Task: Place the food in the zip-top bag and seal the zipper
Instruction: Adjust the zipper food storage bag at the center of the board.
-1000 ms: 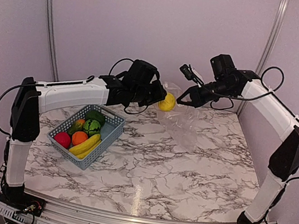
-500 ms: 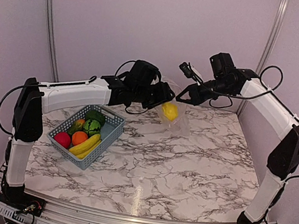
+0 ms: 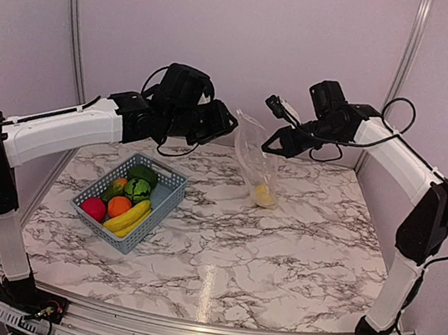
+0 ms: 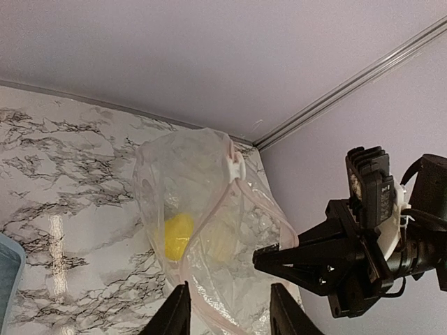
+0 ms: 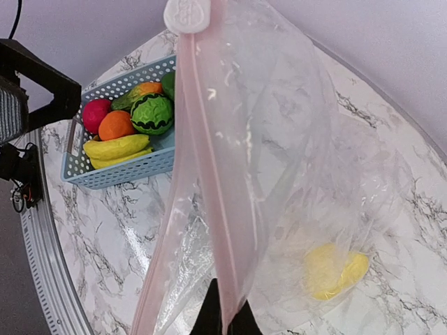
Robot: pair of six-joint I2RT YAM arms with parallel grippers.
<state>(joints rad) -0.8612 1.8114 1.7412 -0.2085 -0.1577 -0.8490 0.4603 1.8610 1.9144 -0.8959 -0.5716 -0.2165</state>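
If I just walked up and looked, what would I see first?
Probably the clear zip-top bag hanging up at the back middle of the table. The right gripper pinches its top edge, and one yellow toy fruit sits at its bottom. Next you'd spot the bright toy fruits piled in the blue-grey basket on the left side.

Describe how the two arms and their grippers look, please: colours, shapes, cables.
Both the left arm and the right arm have white tubular links joined by black joints. The left gripper and right gripper are black, with two slim fingers. Thin black cables loop along each arm.
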